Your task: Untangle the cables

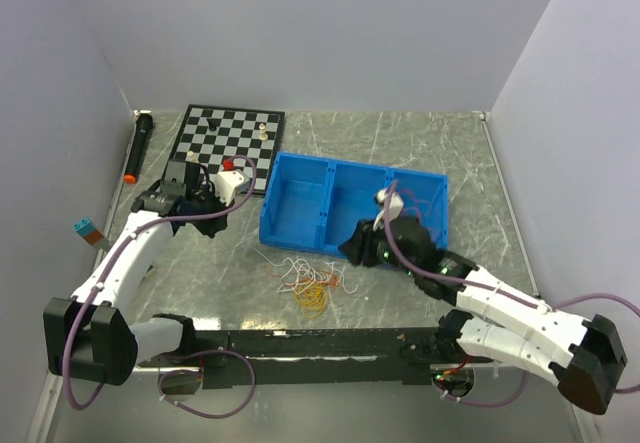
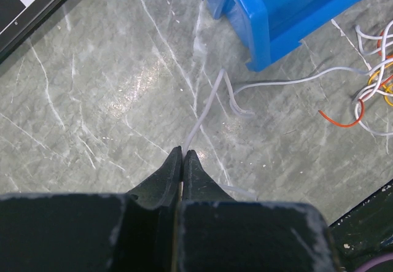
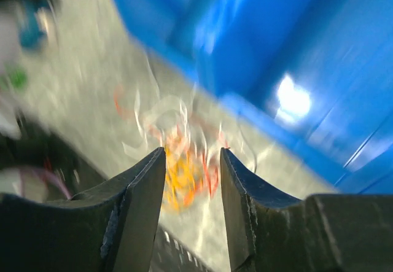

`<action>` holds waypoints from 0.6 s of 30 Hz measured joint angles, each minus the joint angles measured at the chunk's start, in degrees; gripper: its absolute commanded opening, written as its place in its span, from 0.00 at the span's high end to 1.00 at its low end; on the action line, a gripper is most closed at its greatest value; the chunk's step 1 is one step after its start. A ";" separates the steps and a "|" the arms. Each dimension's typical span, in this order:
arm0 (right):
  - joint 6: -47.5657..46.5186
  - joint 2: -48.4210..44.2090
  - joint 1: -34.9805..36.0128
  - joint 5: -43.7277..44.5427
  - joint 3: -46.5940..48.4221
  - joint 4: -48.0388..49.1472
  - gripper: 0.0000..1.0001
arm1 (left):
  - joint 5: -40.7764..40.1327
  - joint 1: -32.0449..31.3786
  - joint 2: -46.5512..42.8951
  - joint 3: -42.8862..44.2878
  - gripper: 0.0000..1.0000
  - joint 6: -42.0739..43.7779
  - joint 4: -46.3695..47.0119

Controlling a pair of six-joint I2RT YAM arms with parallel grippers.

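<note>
Top view, cables [image 1: 310,285]: a loose tangle of white, yellow and red-orange strands on the marble table [image 1: 450,153], just in front of the blue bin [image 1: 350,198].
Top view, left gripper [image 1: 218,206]: between the chessboard [image 1: 230,135] and the bin's left end, apart from the tangle. Its jaws cannot be made out from here.
Top view, right gripper [image 1: 356,247]: at the bin's near wall, just right of the tangle.
Top view, other things: a black stick [image 1: 138,149] with an orange tip lies by the left wall. A small blue-and-orange block [image 1: 87,229] sits beside the left arm.
Left wrist view, left gripper [image 2: 183,155]: the fingers are pressed together, pinching a white cable [image 2: 202,109]. It runs from the tips toward the blue bin [image 2: 276,20], loops back, and leads right to the tangle.
Left wrist view, cables [image 2: 374,75]: at the right edge, white loops with red-orange and yellow strands.
Right wrist view, right gripper [image 3: 192,152]: the jaws are parted with nothing between them. The picture is blurred.
Right wrist view, cables [image 3: 184,177]: the yellow, orange and white tangle shows through the gap, on the table beyond the tips. The blue bin [image 3: 295,51] is at upper right.
</note>
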 measured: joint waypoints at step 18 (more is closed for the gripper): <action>3.52 5.84 7.63 -6.40 -8.79 4.28 0.58 | -0.11 0.00 1.33 -1.86 0.99 -0.02 2.34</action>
